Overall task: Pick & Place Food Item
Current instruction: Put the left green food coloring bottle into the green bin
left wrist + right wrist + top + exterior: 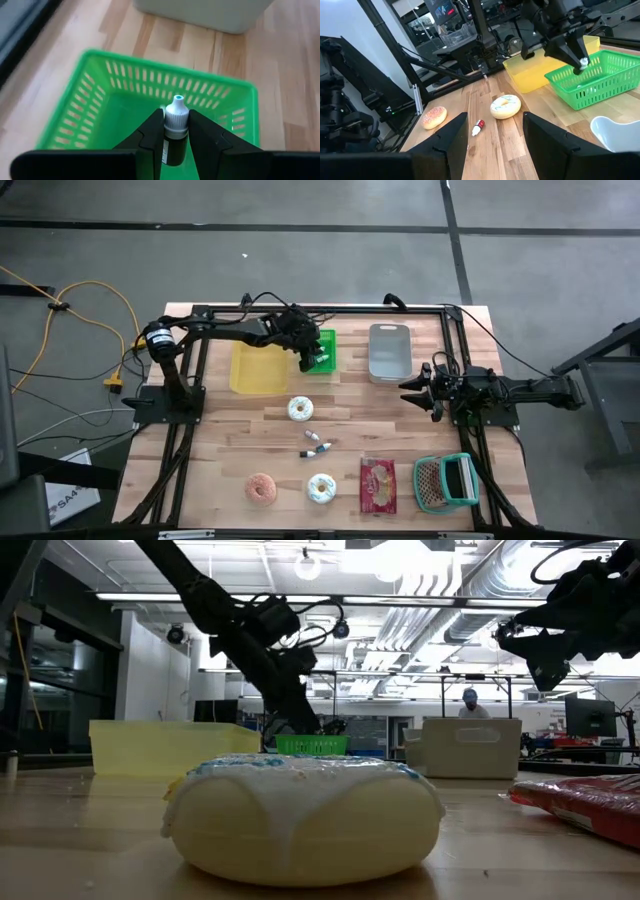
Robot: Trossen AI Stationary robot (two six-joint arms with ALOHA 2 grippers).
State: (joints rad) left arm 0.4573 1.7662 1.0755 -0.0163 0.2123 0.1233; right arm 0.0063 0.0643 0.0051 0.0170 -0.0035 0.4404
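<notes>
Green basket [125, 95] under left tool [176, 131] gripping dropper bottle [175, 127].

Pretty typical lab space: grey concrete floor [300, 260] with dark seam lines, and a yellow cable [85, 310] snaking off at 9 o'clock from the table. Overhead there are long strip lights [330, 598] and exposed silver ducts [440, 580]. A person in a cap [470, 702] sits way back at 2 o'clock.

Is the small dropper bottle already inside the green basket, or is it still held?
Held. The left gripper's fingers clamp the small bottle above the green basket; it has not been released.
</notes>
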